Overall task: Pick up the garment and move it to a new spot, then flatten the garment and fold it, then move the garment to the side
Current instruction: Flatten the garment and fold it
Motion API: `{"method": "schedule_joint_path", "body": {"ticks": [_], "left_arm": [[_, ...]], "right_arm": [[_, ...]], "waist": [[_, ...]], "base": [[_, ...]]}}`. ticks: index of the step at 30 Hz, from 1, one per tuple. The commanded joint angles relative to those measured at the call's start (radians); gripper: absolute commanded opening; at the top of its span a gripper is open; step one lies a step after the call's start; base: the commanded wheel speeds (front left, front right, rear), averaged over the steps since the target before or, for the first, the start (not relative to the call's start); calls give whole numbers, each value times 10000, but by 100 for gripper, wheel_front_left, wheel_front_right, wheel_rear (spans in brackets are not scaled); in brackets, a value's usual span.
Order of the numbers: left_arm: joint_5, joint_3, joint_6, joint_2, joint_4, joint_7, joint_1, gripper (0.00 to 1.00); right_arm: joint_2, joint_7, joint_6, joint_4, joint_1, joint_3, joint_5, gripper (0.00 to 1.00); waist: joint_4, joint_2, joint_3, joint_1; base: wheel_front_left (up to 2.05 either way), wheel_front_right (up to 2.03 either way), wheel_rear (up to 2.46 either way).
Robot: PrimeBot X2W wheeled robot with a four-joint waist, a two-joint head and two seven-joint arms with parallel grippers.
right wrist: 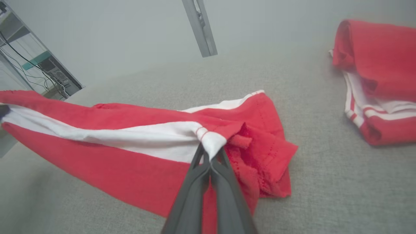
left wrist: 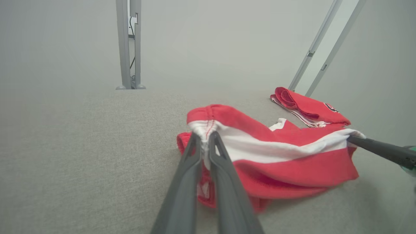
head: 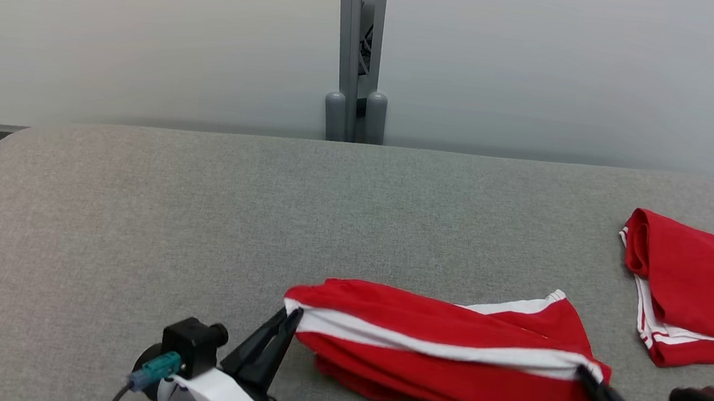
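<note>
A red white-striped garment [head: 445,373] is held stretched over the grey table [head: 166,208], one end clamped in the left hand [head: 292,317], the other in the right hand [head: 584,373].

Red garment [head: 445,373] pinched by left end effector [head: 293,316] and right end effector [head: 583,372].

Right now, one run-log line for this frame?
left gripper: shut on garment | right gripper: shut on garment | garment: stretched between them

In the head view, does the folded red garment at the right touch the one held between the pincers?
No: bare grey table separates the folded garment from the held garment.
</note>
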Motion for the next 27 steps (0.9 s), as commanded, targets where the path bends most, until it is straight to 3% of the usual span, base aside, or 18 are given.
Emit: {"method": "schedule_joint_path", "body": {"ticks": [1, 12, 21, 27], "left_arm": [[-245, 153, -67, 50, -291, -43, -264, 0], [-1614, 97, -74, 1332, -2518, 1294, -2545, 0], [-2770, -414, -76, 1818, -2931, 2162, -4810, 0], [-3493, -1055, -77, 2023, -2071, 2511, -6472, 0]], "right_arm": [[-285, -44, -4, -398, 11, -337, -7, 0], [-2100, 882, -6, -2602, -1395, -1843, 254, 0], [-2532, 1790, -6, -3157, -3124, -2184, 173, 0], [-2177, 2402, -6, -2210, -5079, -1776, -247, 0]], "waist": [[-52, -1, -108, 0], [-290, -1, -745, 0], [-496, -1, -1001, 0], [-726, -1, -640, 0]], "base": [[0, 0, 0], [0, 0, 0], [0, 0, 0], [0, 0, 0]]}}
